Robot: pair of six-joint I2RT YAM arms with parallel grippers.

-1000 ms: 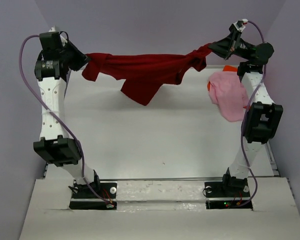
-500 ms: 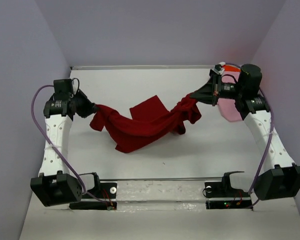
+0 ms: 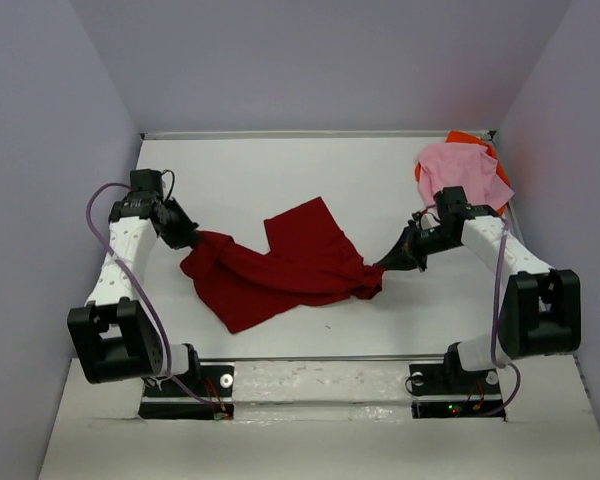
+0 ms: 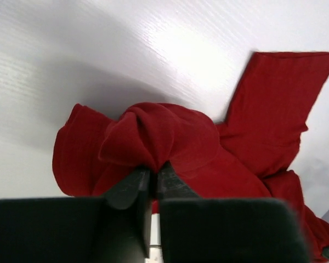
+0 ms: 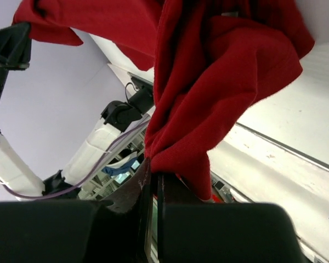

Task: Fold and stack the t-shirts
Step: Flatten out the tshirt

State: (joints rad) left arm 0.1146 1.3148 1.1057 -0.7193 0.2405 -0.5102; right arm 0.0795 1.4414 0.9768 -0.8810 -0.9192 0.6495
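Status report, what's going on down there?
Both left gripper and right gripper shut on dark red shirt. Shirt crumpled on table. Nothing blocking; pink shirt apart, far right.

The top external camera looks down from high above and behind the robot, facing the far wall, and takes in the whole table point(image 3: 280, 170) from a distance.

The left wrist camera sits just behind the left gripper point(image 4: 153, 172) and faces forward along its fingers, down onto the table surface. It is very close to the dark red t-shirt point(image 4: 170, 137).

The right wrist camera sits behind the right gripper point(image 5: 152, 178) and is tipped sideways. Past the cloth just ahead of its fingers, it looks across at the left arm point(image 5: 96, 148).

All three views share the dark red t-shirt. The top view and the right wrist view share the left arm.
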